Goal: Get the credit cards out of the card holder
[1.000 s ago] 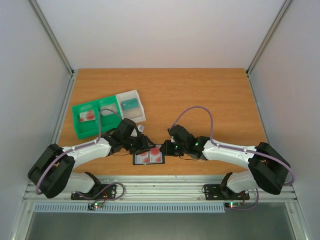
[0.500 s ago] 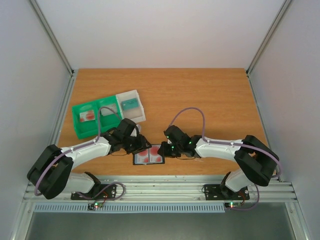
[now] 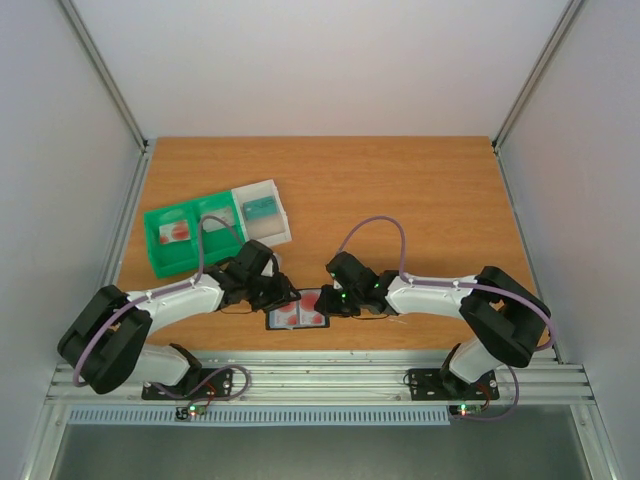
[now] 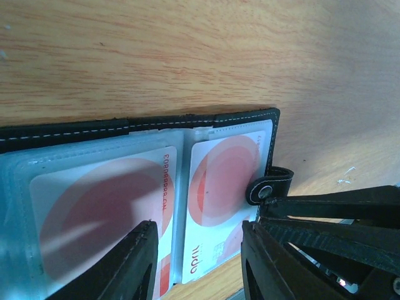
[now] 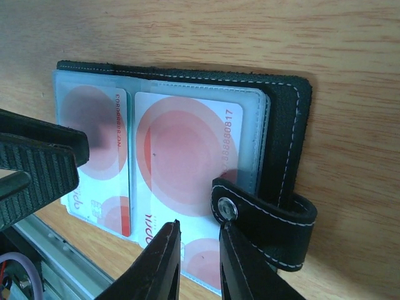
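The black card holder (image 3: 298, 311) lies open near the table's front edge, with two whitish red-blotched credit cards in its pale pockets. In the left wrist view the cards (image 4: 222, 181) and the snap tab (image 4: 269, 187) show. My left gripper (image 4: 200, 253) is open and straddles the holder's middle fold. My right gripper (image 5: 199, 247) is open with a narrow gap, low over the right card (image 5: 181, 169), with one fingertip (image 5: 230, 232) at the snap tab (image 5: 262, 219). In the top view both grippers meet over the holder, left (image 3: 283, 295) and right (image 3: 326, 300).
A green compartment tray (image 3: 160, 262) with a red-blotched card (image 3: 175, 232) stands at the back left. A clear-white box (image 3: 272, 190) beside it holds a teal card (image 3: 260, 209). The table's front edge and a metal rail lie just below the holder.
My right arm has lowered its gripper over the holder's right side. My left gripper has barely moved. The holder stays in place.
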{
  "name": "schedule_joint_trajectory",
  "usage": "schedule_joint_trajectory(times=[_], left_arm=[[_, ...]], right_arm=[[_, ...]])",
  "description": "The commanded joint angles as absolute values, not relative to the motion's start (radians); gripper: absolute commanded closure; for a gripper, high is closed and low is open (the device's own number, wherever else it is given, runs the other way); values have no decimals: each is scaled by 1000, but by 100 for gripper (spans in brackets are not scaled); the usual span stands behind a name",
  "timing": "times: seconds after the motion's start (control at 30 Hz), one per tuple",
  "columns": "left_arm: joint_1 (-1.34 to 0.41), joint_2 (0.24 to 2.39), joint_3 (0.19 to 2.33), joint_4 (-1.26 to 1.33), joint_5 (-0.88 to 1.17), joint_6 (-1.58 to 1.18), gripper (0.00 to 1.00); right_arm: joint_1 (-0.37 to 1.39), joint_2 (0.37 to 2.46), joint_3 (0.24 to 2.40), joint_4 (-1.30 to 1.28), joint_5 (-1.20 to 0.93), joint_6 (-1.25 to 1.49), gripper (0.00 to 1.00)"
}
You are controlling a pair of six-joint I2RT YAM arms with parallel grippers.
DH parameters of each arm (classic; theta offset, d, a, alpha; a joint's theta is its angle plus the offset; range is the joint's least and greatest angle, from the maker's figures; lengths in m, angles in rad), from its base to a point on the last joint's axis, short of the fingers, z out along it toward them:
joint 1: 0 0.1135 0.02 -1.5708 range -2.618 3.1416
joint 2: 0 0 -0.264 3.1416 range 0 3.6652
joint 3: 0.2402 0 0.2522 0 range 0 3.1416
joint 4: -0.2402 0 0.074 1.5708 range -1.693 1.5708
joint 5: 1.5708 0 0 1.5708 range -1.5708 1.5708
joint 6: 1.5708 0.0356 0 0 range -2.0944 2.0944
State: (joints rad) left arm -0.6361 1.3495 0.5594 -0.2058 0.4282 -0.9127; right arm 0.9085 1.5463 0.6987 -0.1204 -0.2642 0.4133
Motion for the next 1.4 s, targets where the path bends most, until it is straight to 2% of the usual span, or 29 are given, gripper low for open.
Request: schedule_joint_trajectory(times=[0.0, 0.2, 0.43, 0.63, 0.93, 1.1, 1.27, 1.37], left_arm=[[-641, 1363, 544, -164, 418, -917, 62], [-641, 1365, 538, -154, 426, -925, 62], [-641, 1375, 534, -137, 433, -932, 62], [-641, 1375, 512, -102, 440, -950, 62], [-641, 1426, 504, -16, 469, -985, 62], [-640, 1450, 492, 52, 478, -1001, 63], [-641, 1458, 486, 54, 463, -1000, 67], [-641, 1460, 482, 61, 461, -1004, 75]], right_arm=[[919, 1514, 696, -106, -270, 436, 80], [933, 1518, 697, -94, -271, 449, 80], [949, 1591, 717, -128, -199, 465, 80], [951, 1565, 699, -149, -128, 461, 80], [951, 1582, 643, -60, -133, 480, 83], [951, 1589, 634, -53, -138, 490, 87], [951, 1590, 629, -58, -137, 491, 89], [951, 1589, 629, -58, -137, 492, 89]])
